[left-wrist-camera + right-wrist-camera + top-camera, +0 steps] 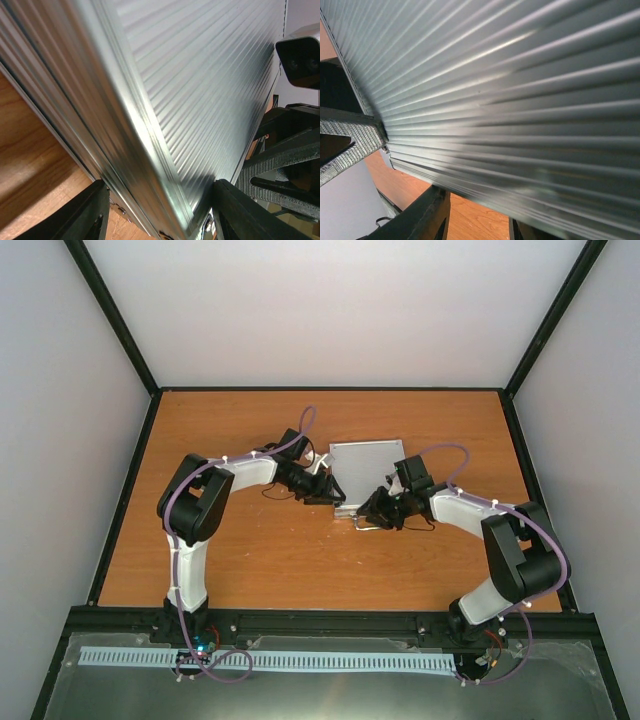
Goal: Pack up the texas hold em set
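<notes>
Reaching in from both sides, the two arms bend at the elbow and meet at the case (367,470). We see it lying shut near the middle of the counter (250,550).

The left arm goes up, folds over and stretches to the right. The left hand (322,487) is at the near left corner of the case. In the left wrist view that corner sits between its two black fingers (85,215), and both of them touch it. So this hand is part way closed and holds the case.

The right arm bends the other way and points left. The right hand (378,510) is at the near edge of the case, just beside the small metal handle (361,523). Its black fingers (430,215) show just under the case. This hand is part open and not gripping.

The case is a flat silver box made of shiny metal. Its lid has many thin straight ridges that catch the light. The edges are smooth, bright strips. The counter is warm brown wood with a dark frame. The arms are white and black, and purple cables (175,510) run along them.
</notes>
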Controlling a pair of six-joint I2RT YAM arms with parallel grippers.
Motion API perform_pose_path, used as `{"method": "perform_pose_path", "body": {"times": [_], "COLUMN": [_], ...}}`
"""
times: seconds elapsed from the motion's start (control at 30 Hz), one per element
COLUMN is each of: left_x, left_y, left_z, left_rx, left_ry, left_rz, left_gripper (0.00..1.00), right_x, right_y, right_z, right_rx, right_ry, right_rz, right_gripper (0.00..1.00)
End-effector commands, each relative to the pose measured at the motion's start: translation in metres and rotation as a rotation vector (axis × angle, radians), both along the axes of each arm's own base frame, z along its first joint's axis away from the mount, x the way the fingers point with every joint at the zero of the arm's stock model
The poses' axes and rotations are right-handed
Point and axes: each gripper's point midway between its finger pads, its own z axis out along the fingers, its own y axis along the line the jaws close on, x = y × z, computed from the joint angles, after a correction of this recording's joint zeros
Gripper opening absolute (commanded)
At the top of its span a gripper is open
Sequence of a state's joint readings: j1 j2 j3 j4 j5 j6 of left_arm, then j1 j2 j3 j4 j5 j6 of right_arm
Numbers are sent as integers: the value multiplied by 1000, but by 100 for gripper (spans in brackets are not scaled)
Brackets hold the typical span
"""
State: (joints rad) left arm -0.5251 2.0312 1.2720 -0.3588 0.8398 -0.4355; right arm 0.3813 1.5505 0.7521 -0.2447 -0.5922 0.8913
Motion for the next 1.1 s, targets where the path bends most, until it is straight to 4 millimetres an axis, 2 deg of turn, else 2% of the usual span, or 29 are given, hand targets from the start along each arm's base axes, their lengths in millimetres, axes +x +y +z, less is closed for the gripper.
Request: {"method": "perform_pose_path", "body": {"times": [0.0,0.13,0.33,0.43,0.7,0.83,0.93,1.07], "left_x": [-32,-32,-32,-31,-34,-35,-35,-35], "left_y": [-9,-8,-9,-10,-8,-8,-8,-8], "left_z": [-12,-13,-12,-12,-12,-13,-13,-13], "left_rx": [33,38,32,29,32,32,30,27], "left_ry": [33,33,37,36,40,43,41,42], "left_rz": [-80,-81,-81,-82,-81,-83,-82,-82], "left_gripper": [56,56,54,54,54,54,54,54], "right_x": [36,32,15,18,27,32,40,47], "right_y": [-12,-14,-20,-20,-21,-20,-18,-18], "right_z": [18,19,18,11,1,6,13,19], "right_rx": [-43,-70,-75,-85,-94,-86,-77,-79], "right_ry": [-126,-121,-85,-74,-76,-91,-113,-126], "right_rz": [-86,-54,-58,-63,-92,-112,-122,-137], "right_gripper": [33,33,49,52,53,52,49,39]}}
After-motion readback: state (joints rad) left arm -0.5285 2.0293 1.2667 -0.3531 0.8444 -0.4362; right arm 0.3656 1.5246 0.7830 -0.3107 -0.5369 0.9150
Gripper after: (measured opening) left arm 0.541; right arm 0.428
